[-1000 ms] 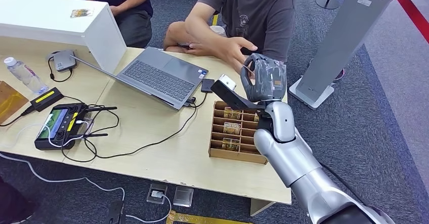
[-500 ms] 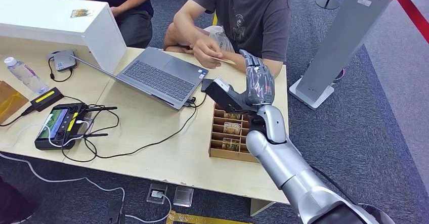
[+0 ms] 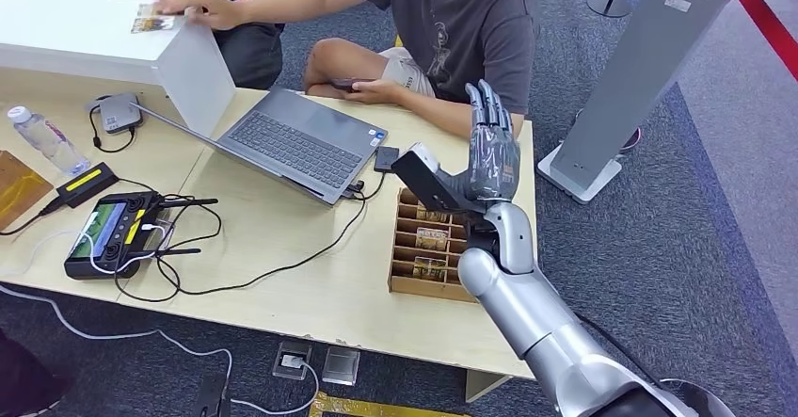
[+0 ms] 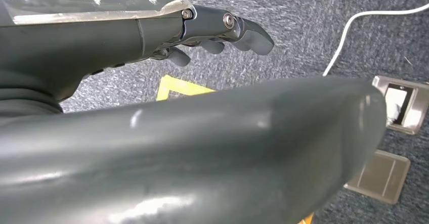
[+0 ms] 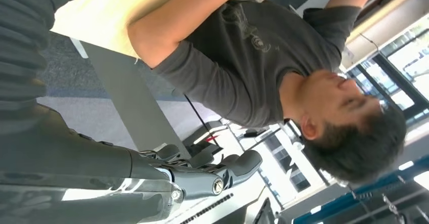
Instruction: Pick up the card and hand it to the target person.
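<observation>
My right hand (image 3: 491,158) is raised over the far right of the table, fingers straight and apart, with nothing in it. The right wrist view shows the same hand (image 5: 167,176) bare, in front of the person in the grey shirt (image 5: 263,67). That person (image 3: 461,22) sits across the table and stretches one arm to a card (image 3: 149,24) lying on the white box (image 3: 94,50). More cards (image 3: 432,239) stand in the slotted wooden tray (image 3: 442,288) below my hand. My left hand (image 4: 167,29) hangs over grey carpet, fingers loosely extended and holding nothing.
An open laptop (image 3: 292,142), a handheld controller (image 3: 108,233) with tangled cables and a water bottle (image 3: 42,139) lie on the table. A second person (image 3: 231,3) sits behind the white box. A grey stand (image 3: 640,69) rises at the right.
My right hand's fingers uncurled and straightened upward. The person's hand drew away from my hand, then reached across to the card on the white box.
</observation>
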Available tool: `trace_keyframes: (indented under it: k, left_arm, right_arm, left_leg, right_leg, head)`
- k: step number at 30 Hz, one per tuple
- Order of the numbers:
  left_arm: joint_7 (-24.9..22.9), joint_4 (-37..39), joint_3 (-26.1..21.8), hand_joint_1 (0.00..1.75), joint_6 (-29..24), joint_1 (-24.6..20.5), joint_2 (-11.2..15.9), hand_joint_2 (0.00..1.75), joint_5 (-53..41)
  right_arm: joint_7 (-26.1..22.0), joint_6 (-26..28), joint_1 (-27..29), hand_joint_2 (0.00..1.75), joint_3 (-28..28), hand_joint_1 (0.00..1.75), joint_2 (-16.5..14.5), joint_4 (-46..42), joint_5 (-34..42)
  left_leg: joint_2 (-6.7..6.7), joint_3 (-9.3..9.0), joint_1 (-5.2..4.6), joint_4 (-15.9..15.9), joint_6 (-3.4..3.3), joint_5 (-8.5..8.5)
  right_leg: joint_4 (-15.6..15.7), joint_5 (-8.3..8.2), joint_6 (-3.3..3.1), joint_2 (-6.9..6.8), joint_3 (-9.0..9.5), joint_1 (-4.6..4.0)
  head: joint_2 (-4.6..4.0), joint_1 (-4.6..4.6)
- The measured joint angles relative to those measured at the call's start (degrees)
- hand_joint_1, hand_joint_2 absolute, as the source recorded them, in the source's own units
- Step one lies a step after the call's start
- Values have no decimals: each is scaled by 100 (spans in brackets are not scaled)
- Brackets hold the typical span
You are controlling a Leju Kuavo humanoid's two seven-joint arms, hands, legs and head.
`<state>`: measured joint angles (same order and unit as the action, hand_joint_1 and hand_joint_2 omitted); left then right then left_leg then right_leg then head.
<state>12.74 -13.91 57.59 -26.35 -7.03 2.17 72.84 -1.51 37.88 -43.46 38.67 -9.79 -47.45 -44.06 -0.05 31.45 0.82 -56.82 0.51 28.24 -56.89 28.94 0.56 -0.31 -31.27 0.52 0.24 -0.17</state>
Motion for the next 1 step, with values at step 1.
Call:
trace_keyframes:
  k: [1]
  left_arm:
    - [-4, 0, 0, 0, -14, 1, 0, 0, 5]
  right_arm:
    - [2, 25, 42, 175, -2, 0, 17, -60, 5]
  left_leg:
    - [0, 0, 0, 0, 0, 0]
  right_leg:
    - [0, 0, 0, 0, 0, 0]
  head:
    - [0, 1]
